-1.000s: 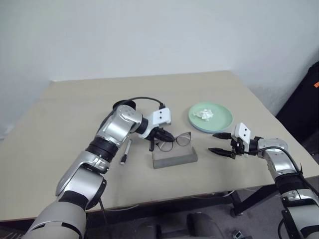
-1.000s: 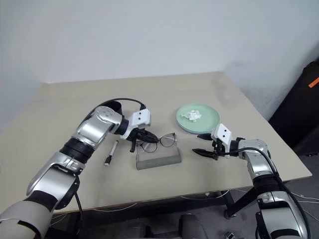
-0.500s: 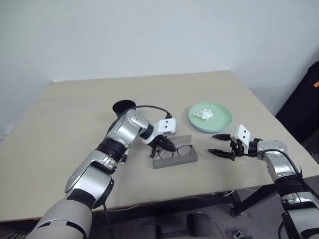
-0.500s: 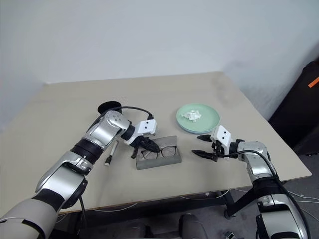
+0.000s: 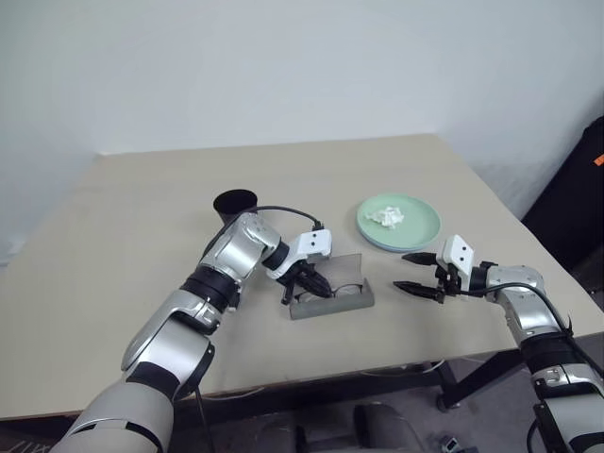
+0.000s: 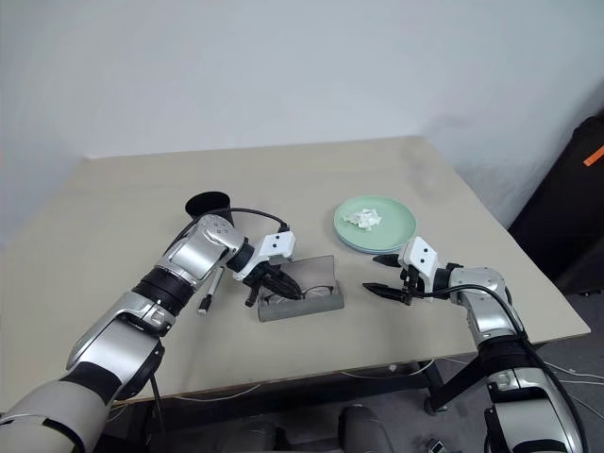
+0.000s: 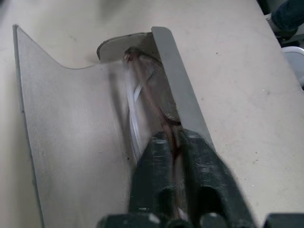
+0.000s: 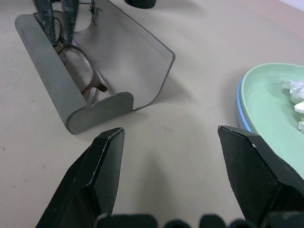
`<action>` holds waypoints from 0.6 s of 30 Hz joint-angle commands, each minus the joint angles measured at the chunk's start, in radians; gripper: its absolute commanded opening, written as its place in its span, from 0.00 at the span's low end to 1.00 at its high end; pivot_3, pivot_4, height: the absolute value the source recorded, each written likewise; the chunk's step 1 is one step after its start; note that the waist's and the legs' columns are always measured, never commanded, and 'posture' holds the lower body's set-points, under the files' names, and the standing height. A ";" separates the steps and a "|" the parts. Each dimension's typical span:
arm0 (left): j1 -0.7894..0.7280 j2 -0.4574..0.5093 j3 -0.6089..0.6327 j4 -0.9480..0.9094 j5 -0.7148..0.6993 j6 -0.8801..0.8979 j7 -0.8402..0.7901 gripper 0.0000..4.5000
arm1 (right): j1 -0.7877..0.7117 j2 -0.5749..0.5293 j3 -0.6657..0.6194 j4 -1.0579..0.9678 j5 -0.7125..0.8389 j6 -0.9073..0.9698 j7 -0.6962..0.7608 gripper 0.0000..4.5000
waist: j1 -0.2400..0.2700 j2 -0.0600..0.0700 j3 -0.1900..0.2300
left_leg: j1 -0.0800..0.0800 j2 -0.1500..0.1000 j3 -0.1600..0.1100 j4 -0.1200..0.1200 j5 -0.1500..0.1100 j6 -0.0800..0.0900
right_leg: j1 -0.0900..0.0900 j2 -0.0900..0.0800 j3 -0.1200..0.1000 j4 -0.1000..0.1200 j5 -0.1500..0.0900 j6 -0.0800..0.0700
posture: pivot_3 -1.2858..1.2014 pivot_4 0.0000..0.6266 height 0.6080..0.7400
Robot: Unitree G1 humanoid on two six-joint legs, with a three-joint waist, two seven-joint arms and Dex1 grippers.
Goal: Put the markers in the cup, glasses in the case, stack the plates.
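Left claw (image 7: 176,142) down inside the case (image 5: 332,298), fingers now barely parted round the glasses (image 8: 80,66), carried in from above the rim moments ago. Only release and lid left there. Right claw (image 5: 418,271) spread wide, empty, beside the plates (image 5: 399,223). Open surface (image 5: 123,217) all round; front edge near.

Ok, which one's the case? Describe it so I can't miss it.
On the tan table, look at the near middle, left of the stacked plates. The case is the flat grey box with its lid up, the glasses inside, the left gripper's fingers dipping in.
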 commanded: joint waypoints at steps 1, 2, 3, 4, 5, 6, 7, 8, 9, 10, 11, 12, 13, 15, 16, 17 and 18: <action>-0.019 -0.011 0.046 -0.019 -0.013 0.004 0.030 0.36 | -0.022 0.001 -0.013 -0.013 0.005 -0.011 0.002 0.76 | 0.000 0.000 0.000 | 0.000 0.000 0.000 0.000 0.000 0.000 | 0.000 0.000 0.000 0.000 0.000 0.000 | 0.52 0.00 1.00; -0.026 -0.017 0.058 -0.015 -0.022 0.010 0.038 0.42 | -0.022 0.001 -0.012 -0.013 0.005 -0.010 0.004 0.76 | 0.000 0.000 0.000 | 0.000 0.000 0.000 0.000 0.000 0.000 | 0.000 0.000 0.000 0.000 0.000 0.000 | 0.52 0.00 1.00; -0.030 -0.020 0.066 -0.012 -0.027 0.013 0.042 0.42 | -0.023 0.002 -0.011 -0.012 0.005 -0.010 0.005 0.76 | 0.000 0.000 0.000 | 0.000 0.000 0.000 0.000 0.000 0.000 | 0.000 0.000 0.000 0.000 0.000 0.000 | 0.52 0.00 1.00; -0.039 -0.029 0.081 -0.009 -0.036 0.016 0.054 0.42 | -0.024 0.002 -0.010 -0.011 0.006 -0.010 0.006 0.76 | 0.000 0.000 0.000 | 0.000 0.000 0.000 0.000 0.000 0.000 | 0.000 0.000 0.000 0.000 0.000 0.000 | 0.52 0.00 1.00; -0.044 -0.036 0.092 -0.007 -0.041 0.018 0.062 0.42 | -0.025 0.002 -0.009 -0.011 0.006 -0.010 0.007 0.76 | 0.000 0.000 0.000 | 0.000 0.000 0.000 0.000 0.000 0.000 | 0.000 0.000 0.000 0.000 0.000 0.000 | 0.52 0.00 1.00; -0.051 -0.047 0.106 -0.004 -0.043 0.009 0.079 0.42 | -0.026 0.003 -0.009 -0.009 0.006 -0.010 0.007 0.76 | 0.000 0.000 0.000 | 0.000 0.000 0.000 0.000 0.000 0.000 | 0.000 0.000 0.000 0.000 0.000 0.000 | 0.52 0.00 1.00; -0.058 -0.057 0.119 0.000 -0.046 -0.003 0.098 0.42 | -0.027 0.003 -0.008 -0.008 0.006 -0.011 0.007 0.76 | 0.000 0.000 0.000 | 0.000 0.000 0.000 0.000 0.000 0.000 | 0.000 0.000 0.000 0.000 0.000 0.000 | 0.52 0.00 1.00; -0.063 -0.064 0.127 0.004 -0.046 -0.011 0.109 0.42 | -0.029 0.003 -0.008 -0.006 0.006 -0.011 0.007 0.76 | 0.000 0.000 0.000 | 0.000 0.000 0.000 0.000 0.000 0.000 | 0.000 0.000 0.000 0.000 0.000 0.000 | 0.52 0.00 1.00; -0.080 -0.078 0.147 0.020 -0.050 -0.015 0.138 0.42 | -0.031 0.003 -0.008 -0.005 0.005 -0.012 0.007 0.76 | 0.000 0.000 0.000 | 0.000 0.000 0.000 0.000 0.000 0.000 | 0.000 0.000 0.000 0.000 0.000 0.000 | 0.52 0.00 1.00; -0.096 -0.087 0.161 0.038 -0.051 -0.022 0.163 0.42 | -0.032 0.004 -0.008 -0.004 0.005 -0.012 0.008 0.76 | 0.000 -0.001 0.000 | 0.000 0.000 0.000 0.000 0.000 0.000 | 0.000 0.000 0.000 0.000 0.000 0.000 | 0.52 0.00 1.00; -0.114 -0.093 0.171 0.064 -0.045 -0.038 0.184 0.42 | -0.033 0.003 -0.008 -0.003 0.005 -0.013 0.008 0.76 | 0.000 -0.001 0.000 | 0.000 0.000 0.000 0.001 0.000 0.000 | 0.000 0.000 0.000 0.000 0.000 0.000 | 0.52 0.00 1.00; -0.128 -0.095 0.178 0.089 -0.036 -0.062 0.205 0.42 | -0.034 0.002 -0.008 -0.002 0.005 -0.014 0.008 0.76 | 0.000 -0.001 0.000 | 0.000 0.000 0.000 0.001 0.000 0.000 | 0.000 0.000 0.000 0.000 0.000 0.000 | 0.52 0.00 1.00; -0.142 -0.096 0.184 0.119 -0.029 -0.080 0.226 0.39 | -0.034 0.001 -0.008 -0.003 0.005 -0.015 0.009 0.76 | 0.000 -0.001 0.000 | 0.000 0.000 0.000 0.001 0.000 0.000 | 0.000 0.000 0.000 0.000 0.000 0.000 | 0.52 0.00 1.00; -0.167 -0.101 0.211 0.172 -0.033 -0.110 0.263 0.28 | -0.034 -0.002 -0.010 -0.006 0.007 -0.015 0.011 0.76 | -0.001 -0.001 0.000 | 0.000 0.000 0.000 0.001 0.000 0.000 | 0.001 0.001 0.000 0.000 0.000 0.000 | 0.52 0.00 1.00; -0.177 -0.103 0.225 0.196 -0.035 -0.131 0.285 0.22 | -0.033 -0.004 -0.011 -0.012 0.010 -0.014 0.015 0.76 | -0.001 -0.001 0.000 | 0.000 0.000 0.000 0.001 0.000 0.000 | 0.000 0.001 0.001 0.000 0.000 0.000 | 0.52 0.00 1.00; -0.187 -0.106 0.233 0.220 -0.032 -0.148 0.305 0.13 | -0.033 -0.006 -0.013 -0.019 0.015 -0.013 0.019 0.76 | -0.001 -0.001 0.000 | 0.001 0.000 0.000 0.001 0.000 0.000 | 0.000 0.001 0.001 0.000 0.000 0.000 | 0.52 0.00 1.00; -0.198 -0.108 0.238 0.252 -0.021 -0.163 0.333 0.06 | -0.033 -0.008 -0.018 -0.030 0.025 -0.007 0.027 0.76 | 0.000 -0.001 0.000 | 0.000 0.001 0.000 0.001 0.000 0.000 | 0.001 0.002 0.001 0.000 0.000 0.000 | 0.52 0.00 1.00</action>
